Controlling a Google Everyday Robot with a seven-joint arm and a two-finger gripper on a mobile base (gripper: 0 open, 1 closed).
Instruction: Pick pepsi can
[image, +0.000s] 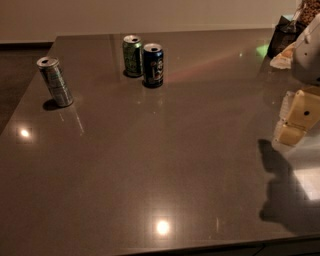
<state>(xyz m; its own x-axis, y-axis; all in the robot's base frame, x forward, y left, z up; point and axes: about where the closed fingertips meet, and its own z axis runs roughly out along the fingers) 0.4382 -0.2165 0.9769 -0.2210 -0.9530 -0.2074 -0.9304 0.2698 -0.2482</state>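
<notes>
Glossy, dark grey-brown stone makes up the single flat tabletop (165, 170), whose near edge runs along the bottom of the camera view. Its polished surface carries two round white glints of light and one green glint far back on the right. One cream-coloured, blocky gripper (294, 120) hangs at the right edge, above the table's right side, with a white, smooth arm (311, 47) behind it and one dark shadow (282, 192) beneath on the stone. The gripper is spread fully open, and it holds nothing that can be seen. Three cylindrical metal cans stand on the far half, all with silver tops. One is the pepsi can (153, 65), dark blue with a pale logo, upright at the far centre-left, well apart from the gripper. One green can (132, 55) stands upright just beside it, to its left and slightly behind; whether they touch cannot be told. One silver-grey can (55, 82) stands alone near the left edge, appearing to lean leftward. One dark bag (284, 36) sits in the far right corner.
</notes>
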